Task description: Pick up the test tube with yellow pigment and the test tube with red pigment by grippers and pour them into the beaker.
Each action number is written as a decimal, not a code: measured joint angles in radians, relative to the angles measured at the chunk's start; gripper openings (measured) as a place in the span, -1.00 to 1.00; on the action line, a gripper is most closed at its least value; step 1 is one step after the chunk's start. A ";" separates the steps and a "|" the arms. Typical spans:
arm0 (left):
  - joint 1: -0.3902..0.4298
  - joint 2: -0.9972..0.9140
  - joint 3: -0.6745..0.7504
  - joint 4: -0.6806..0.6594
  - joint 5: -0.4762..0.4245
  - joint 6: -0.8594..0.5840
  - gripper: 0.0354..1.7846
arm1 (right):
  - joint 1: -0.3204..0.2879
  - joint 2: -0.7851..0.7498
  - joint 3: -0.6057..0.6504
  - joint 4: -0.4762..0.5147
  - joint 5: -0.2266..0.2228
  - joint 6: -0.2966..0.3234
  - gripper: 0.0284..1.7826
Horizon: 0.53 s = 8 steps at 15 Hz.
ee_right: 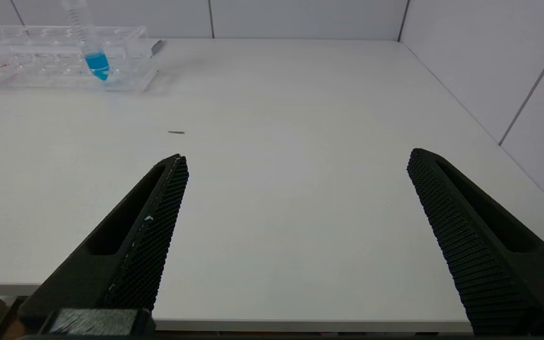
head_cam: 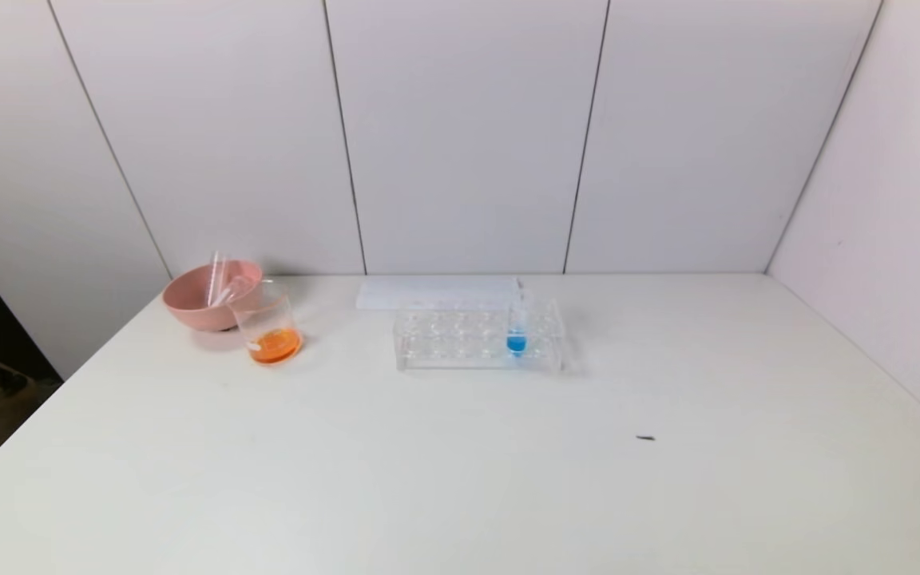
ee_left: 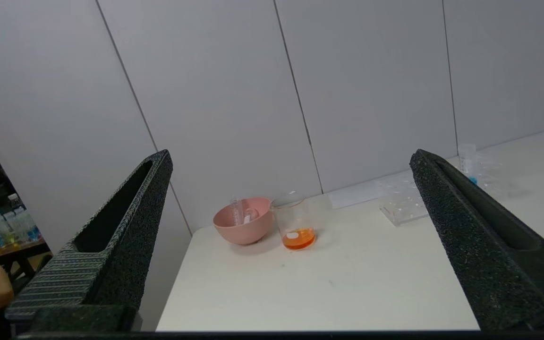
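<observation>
Pouring looks done: beaker (head_cam: 270, 326) at ten o'clock on the surface (head_cam: 460, 447) holds orange liquid, empty tubes (head_cam: 219, 281) in the pink bowl (head_cam: 198, 297). Left end effector (ee_left: 291, 189) and right end effector (ee_right: 295, 189) both spread wide, empty, off the near edge. Best kept parked clear of the rack (head_cam: 477, 339) at twelve o'clock.

Bright, even overhead light, white desk (head_cam: 460, 479) softly washed out, faint short shadows just beside the beaker (head_cam: 270, 329) and clear rack (head_cam: 477, 342), mild glare on the rack, end effector fingers (ee_right: 149, 226) slightly soft up close
</observation>
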 joint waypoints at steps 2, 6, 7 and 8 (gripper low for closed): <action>-0.001 -0.008 0.074 -0.064 0.015 -0.007 0.98 | 0.001 0.000 0.000 0.000 0.000 0.000 0.91; -0.001 -0.009 0.344 -0.269 0.055 -0.012 0.98 | 0.000 0.000 0.000 0.000 0.000 0.000 0.91; -0.001 -0.009 0.407 -0.315 0.062 -0.013 0.98 | 0.000 0.000 0.000 0.000 0.000 0.000 0.91; -0.001 -0.009 0.472 -0.362 0.072 -0.013 0.98 | 0.000 0.000 0.000 0.000 0.000 0.000 0.91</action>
